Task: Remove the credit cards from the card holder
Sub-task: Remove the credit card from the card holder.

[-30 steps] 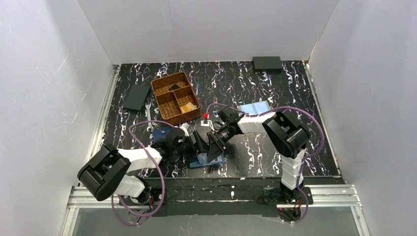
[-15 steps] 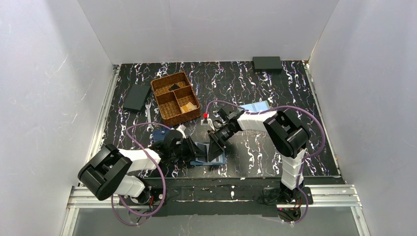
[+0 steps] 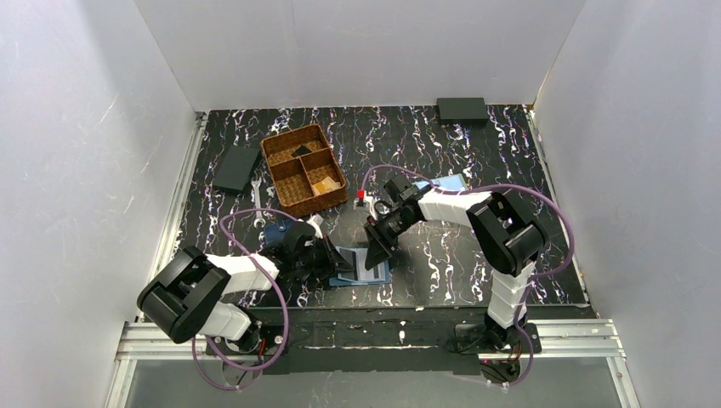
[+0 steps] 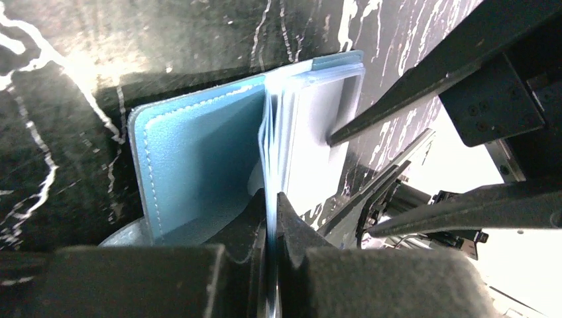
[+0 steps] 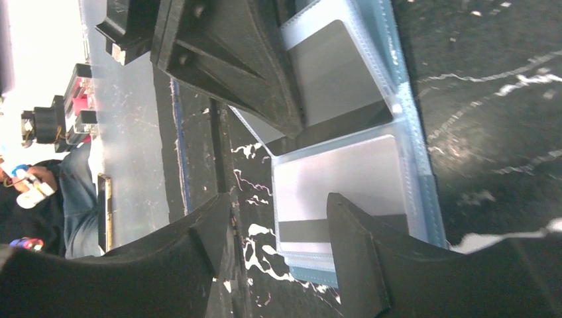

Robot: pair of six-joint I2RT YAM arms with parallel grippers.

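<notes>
While the right arm has drawn its wrist back a little from the card holder [image 3: 378, 274], the real change is on the other side. The left gripper [image 4: 271, 199], which stood wide beside the holder a second ago, has closed tight on the upright leaf of clear sleeves [image 4: 281, 132] in the holder's middle. That pins the holder, which lies open on the table [image 3: 442, 255] between the two grippers, so a card can probably be slid out without dragging the whole thing along. The credit cards [image 5: 348, 175], pale grey with a dark stripe, all sit inside their sleeves; none is out. The right gripper [image 5: 275, 199] hangs just over the holder's far page, jaws apart and gripping nothing, though one fingertip seems to touch the sleeve's edge.
</notes>
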